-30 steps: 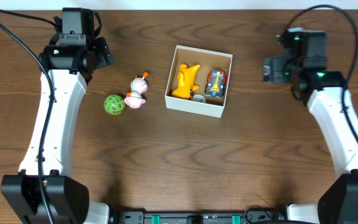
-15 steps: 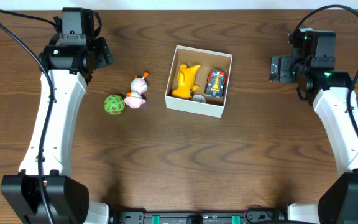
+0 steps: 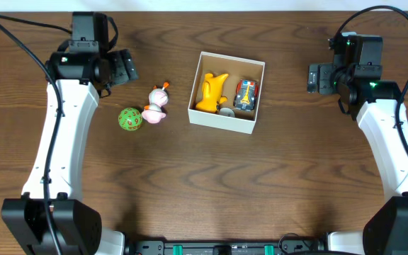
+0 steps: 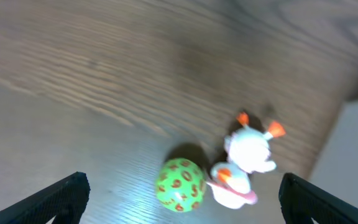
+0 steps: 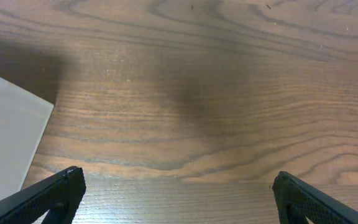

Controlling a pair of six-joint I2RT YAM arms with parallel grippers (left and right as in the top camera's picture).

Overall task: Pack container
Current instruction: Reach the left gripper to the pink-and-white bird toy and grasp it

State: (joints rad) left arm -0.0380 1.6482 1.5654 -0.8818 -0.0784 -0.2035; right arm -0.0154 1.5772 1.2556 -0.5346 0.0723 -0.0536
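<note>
The container is a white box with a brown inside, at the table's middle. It holds a yellow toy, a small red car and a small grey thing. Left of it lie a white-and-pink chicken toy and a green ball with orange spots. Both show in the left wrist view: the chicken toy, the ball. My left gripper is open and empty, up-left of the toys. My right gripper is open and empty, right of the container, whose corner shows in its wrist view.
Dark wooden table all round. Black cables run from both arms at the back corners. Nothing else stands on the table.
My left gripper has swung right toward the toys. My right gripper drew back to the right earlier and now holds still.
</note>
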